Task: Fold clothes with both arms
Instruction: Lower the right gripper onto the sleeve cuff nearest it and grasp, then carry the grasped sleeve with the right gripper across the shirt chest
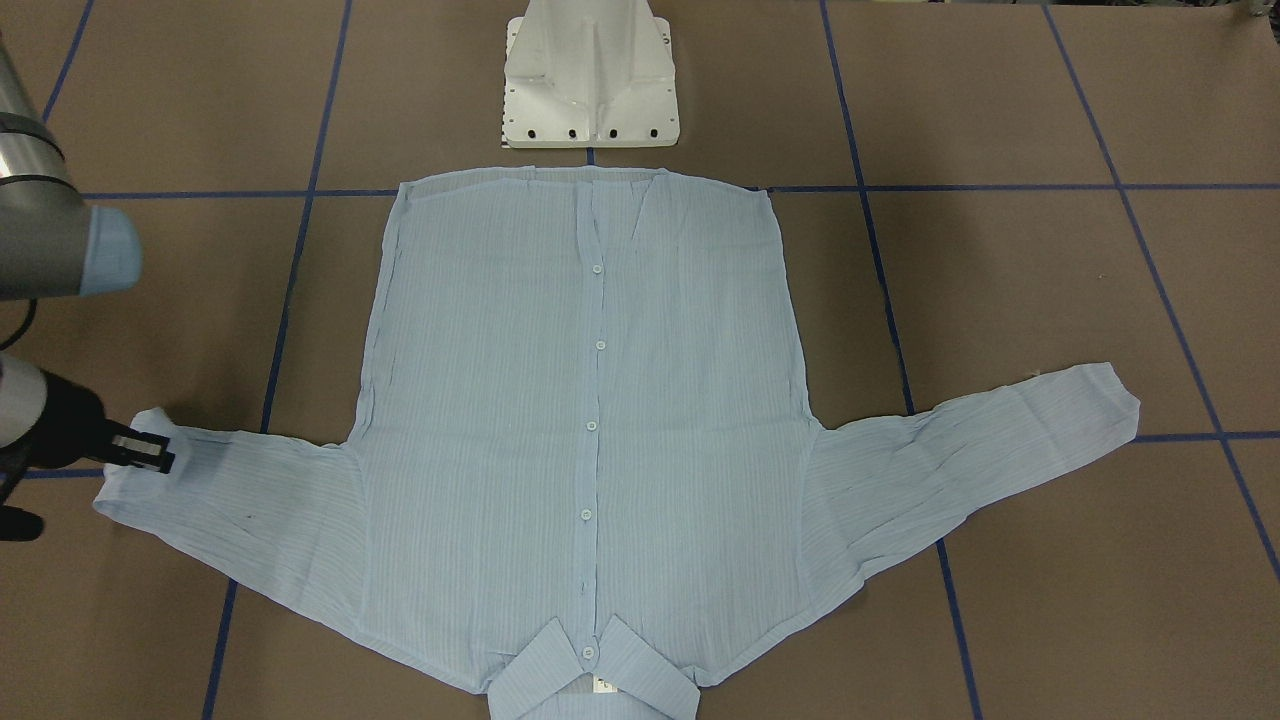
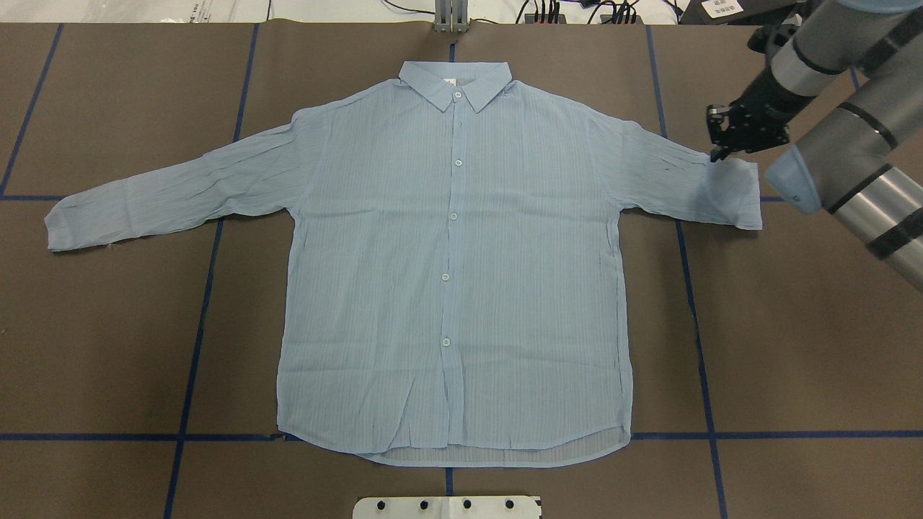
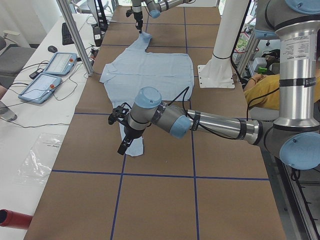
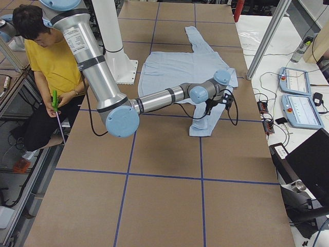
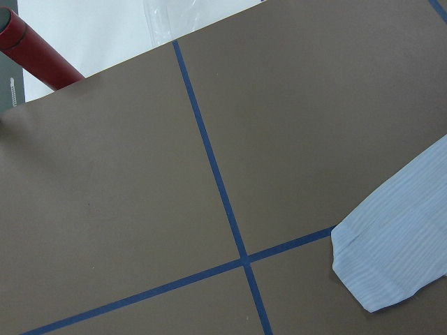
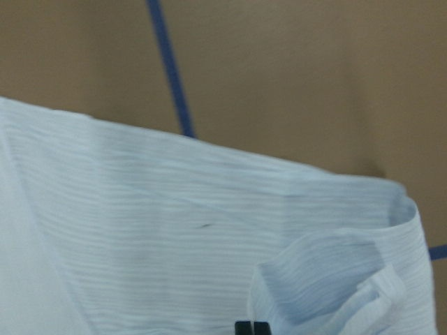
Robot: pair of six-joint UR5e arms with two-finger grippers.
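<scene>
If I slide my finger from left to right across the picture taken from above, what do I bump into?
Sleeve → buttons → other sleeve → right end effector → blue joint cap

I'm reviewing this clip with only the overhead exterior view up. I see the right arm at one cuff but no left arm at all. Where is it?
Observer: The exterior left view shows the left gripper hanging above the table by the other cuff's end. I cannot tell if it is open or shut.
Operator: Is it touching that sleeve?
Observer: The left wrist view shows the left-side cuff lying flat off to one side. No fingers are in frame, so contact is not shown.
Operator: And the cloth at the right gripper?
Observer: The right wrist view shows the right-side cuff bunched into a raised fold beside the fingertips.
</scene>
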